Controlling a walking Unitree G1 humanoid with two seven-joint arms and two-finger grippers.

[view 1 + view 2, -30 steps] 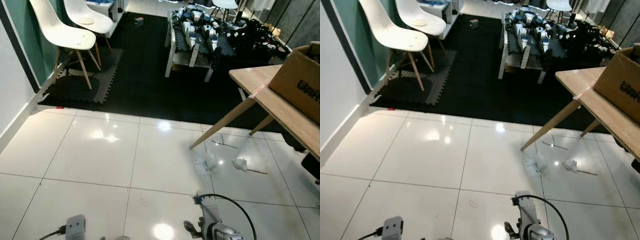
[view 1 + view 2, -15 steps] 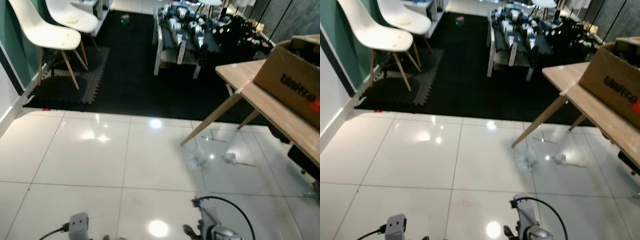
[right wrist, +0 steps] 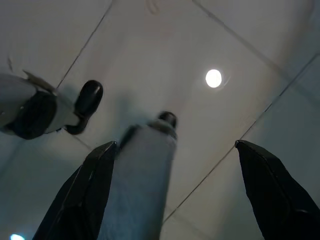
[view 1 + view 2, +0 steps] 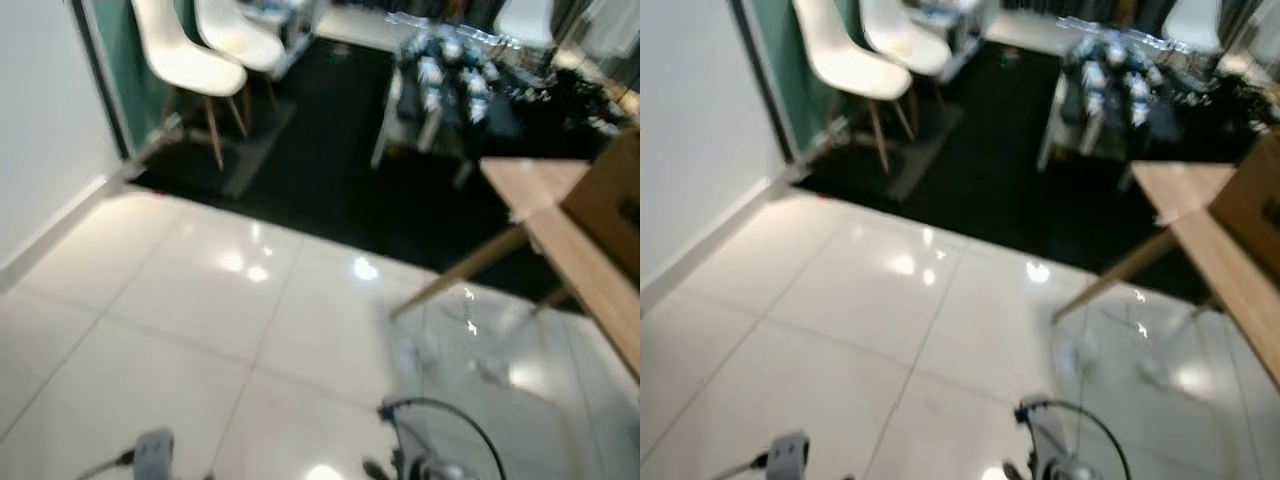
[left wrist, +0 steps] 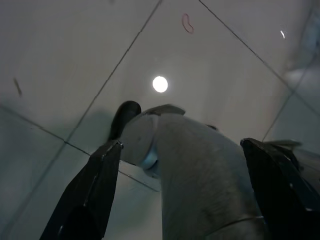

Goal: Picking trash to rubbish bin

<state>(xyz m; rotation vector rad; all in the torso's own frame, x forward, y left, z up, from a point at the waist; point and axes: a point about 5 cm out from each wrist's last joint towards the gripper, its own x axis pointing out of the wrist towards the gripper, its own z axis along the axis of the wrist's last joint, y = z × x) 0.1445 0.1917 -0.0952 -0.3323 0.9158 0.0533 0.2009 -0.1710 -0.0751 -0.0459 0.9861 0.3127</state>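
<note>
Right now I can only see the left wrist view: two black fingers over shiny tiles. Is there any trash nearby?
Observer: Yes. Pale crumpled scraps lie on the floor ahead and to the right, though the picture is blurred.
Operator: Are they near any furniture?
Observer: They are beside the slanted leg of a wooden table, which carries a cardboard box.
Operator: And the robot's other hand?
Observer: The right gripper hangs open above the tiles, holding nothing.
</note>
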